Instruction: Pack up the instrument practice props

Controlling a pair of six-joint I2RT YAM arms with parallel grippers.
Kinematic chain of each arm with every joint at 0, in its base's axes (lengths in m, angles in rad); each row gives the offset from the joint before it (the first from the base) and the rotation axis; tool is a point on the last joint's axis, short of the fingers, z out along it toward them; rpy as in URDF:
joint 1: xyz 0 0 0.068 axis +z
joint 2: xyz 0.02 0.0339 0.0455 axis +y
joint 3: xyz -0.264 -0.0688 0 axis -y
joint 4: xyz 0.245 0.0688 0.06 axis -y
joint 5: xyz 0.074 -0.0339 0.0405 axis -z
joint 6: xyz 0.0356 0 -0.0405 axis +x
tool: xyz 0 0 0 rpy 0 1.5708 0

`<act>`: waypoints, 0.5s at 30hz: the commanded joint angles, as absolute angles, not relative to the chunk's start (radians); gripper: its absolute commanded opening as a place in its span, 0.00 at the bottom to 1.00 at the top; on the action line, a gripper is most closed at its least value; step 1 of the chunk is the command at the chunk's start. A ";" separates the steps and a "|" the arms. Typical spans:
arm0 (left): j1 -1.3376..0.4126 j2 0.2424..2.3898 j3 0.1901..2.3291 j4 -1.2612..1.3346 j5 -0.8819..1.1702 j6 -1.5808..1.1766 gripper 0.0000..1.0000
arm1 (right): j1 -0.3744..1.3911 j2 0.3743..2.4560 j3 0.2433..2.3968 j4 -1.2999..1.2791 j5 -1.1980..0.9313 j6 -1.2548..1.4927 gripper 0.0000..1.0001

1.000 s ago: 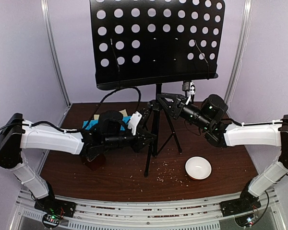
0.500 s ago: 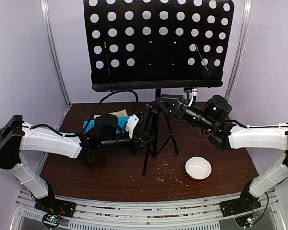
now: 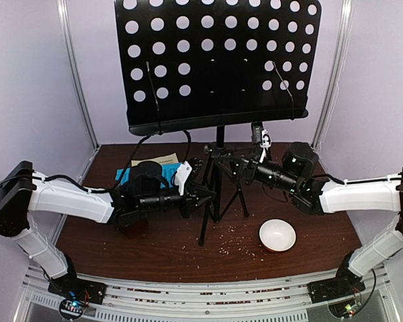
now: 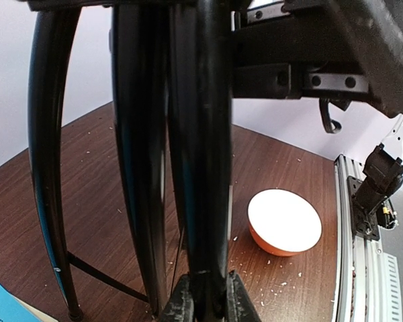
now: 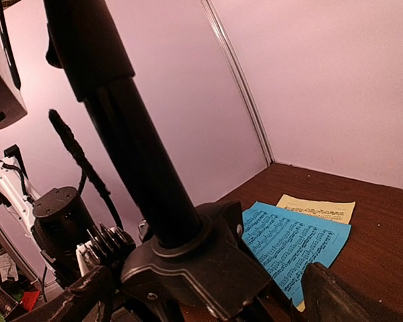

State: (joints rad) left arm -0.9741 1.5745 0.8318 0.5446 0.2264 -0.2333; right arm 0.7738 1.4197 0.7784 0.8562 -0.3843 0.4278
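Note:
The black music stand stands mid-table, its perforated desk [image 3: 215, 60] high at the back. My left gripper [image 3: 200, 196] [image 4: 203, 298] is shut on one spread tripod leg [image 4: 201, 168], pads pressed on both sides. The right gripper [image 3: 223, 163] [image 5: 201, 295] is open, its fingers [image 5: 329, 295] wide apart on either side of the tripod's hub [image 5: 201, 261] without pinching it. The blue music sheet [image 5: 295, 245] [image 3: 124, 176] lies over the yellow one [image 5: 319, 208] [image 3: 162, 159] at the back left. A small brown metronome [image 3: 133, 229] shows partly under my left forearm.
A round white bowl [image 3: 277, 235] [image 4: 285, 221] with an orange outside sits front right of the tripod. Pale crumbs [image 3: 232, 241] are scattered beside it. Side walls and metal posts [image 3: 77, 74] enclose the table; a rail [image 4: 363, 255] runs along its near edge.
The right gripper's jaws have opened wide and let go of the hub, moving lower. The desk has swung more upright and a little left. The left gripper keeps its hold.

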 commanded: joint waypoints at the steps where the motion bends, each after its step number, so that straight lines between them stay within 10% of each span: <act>1: -0.972 1.562 0.848 0.697 0.265 -0.206 0.00 | 0.786 1.456 0.778 0.848 -0.382 0.397 1.00; 15: -1.000 1.573 0.882 0.670 0.289 -0.183 0.00 | 0.831 1.548 0.820 0.898 -0.332 0.367 0.86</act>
